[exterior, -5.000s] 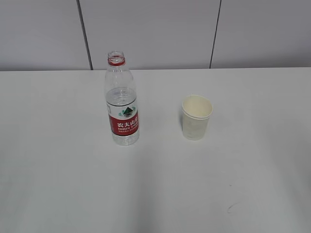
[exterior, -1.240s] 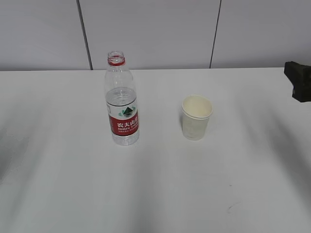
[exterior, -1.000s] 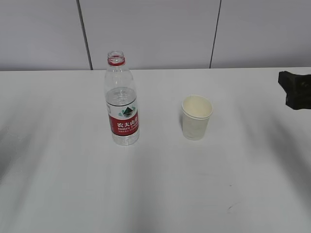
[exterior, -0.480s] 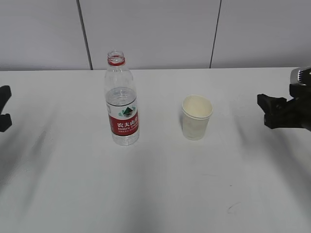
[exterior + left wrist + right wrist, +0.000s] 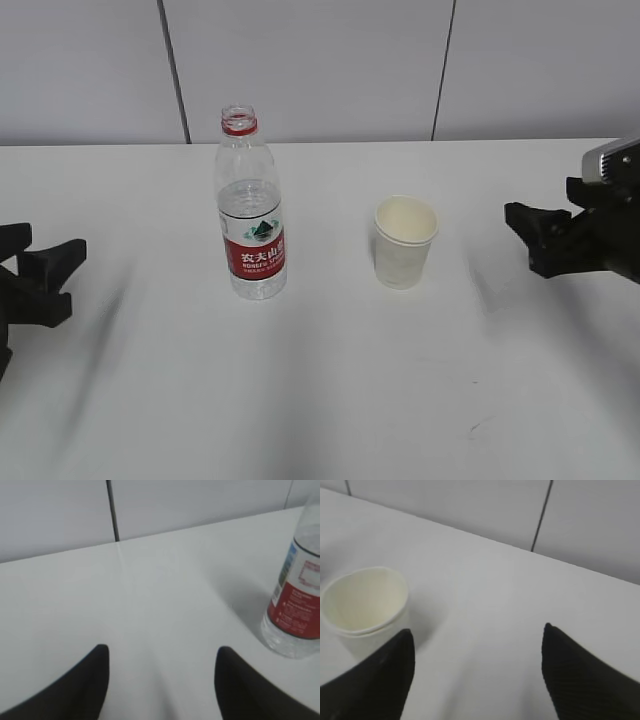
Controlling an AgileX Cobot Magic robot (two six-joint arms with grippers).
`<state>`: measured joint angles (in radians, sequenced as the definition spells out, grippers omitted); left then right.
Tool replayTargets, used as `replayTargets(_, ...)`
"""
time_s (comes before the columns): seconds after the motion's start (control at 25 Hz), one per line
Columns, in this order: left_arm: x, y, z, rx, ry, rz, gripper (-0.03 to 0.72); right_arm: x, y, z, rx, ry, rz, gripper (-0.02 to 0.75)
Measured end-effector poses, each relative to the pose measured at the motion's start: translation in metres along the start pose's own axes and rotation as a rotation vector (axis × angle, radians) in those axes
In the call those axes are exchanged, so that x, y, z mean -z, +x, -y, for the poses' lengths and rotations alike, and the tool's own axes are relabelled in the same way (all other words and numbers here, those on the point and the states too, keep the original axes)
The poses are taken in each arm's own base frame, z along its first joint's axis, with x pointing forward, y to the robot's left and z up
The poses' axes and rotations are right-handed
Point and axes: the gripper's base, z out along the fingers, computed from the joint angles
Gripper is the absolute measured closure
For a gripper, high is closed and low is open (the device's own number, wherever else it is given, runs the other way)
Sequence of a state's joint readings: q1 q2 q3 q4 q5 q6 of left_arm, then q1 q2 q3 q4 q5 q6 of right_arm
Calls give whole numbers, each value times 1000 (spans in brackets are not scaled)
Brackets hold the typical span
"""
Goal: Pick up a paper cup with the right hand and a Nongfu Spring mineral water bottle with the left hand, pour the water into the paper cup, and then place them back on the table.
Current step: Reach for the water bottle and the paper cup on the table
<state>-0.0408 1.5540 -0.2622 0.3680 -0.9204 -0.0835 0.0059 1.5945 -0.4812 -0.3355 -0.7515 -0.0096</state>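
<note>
The Nongfu Spring mineral water bottle (image 5: 251, 215) stands upright and uncapped on the white table (image 5: 330, 390), with water (image 5: 249, 200) up to about its shoulder. The paper cup (image 5: 404, 242) stands upright to its right, and its inside looks empty. My left gripper (image 5: 58, 275) is open and empty at the left edge, well left of the bottle. My right gripper (image 5: 522, 240) is open and empty, to the right of the cup. In the left wrist view the gripper (image 5: 162, 650) is open and the bottle (image 5: 295, 610) is at far right. In the right wrist view the gripper (image 5: 477, 630) is open and the cup (image 5: 362, 602) is beside its left finger.
A grey panelled wall (image 5: 320, 70) rises behind the table's far edge. A small dark scuff mark (image 5: 480, 426) lies on the table at the front right. Nothing else stands on the table.
Both grippers have come in from the sides: the right one moved left toward the cup, the left one moved right toward the bottle. Bottle and cup have not moved.
</note>
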Motion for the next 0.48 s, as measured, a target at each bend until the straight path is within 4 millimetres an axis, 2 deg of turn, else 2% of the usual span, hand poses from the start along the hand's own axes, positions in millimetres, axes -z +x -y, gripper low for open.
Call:
replayTargets(0.24, -4, 5, 7, -35, 83, 10, 265, -4, 6, -10, 86, -110, -1, 150)
replayTargets(0.48, -6, 3, 9, -39, 103, 42, 265, -22, 30, -22, 23, -199, 89, 150)
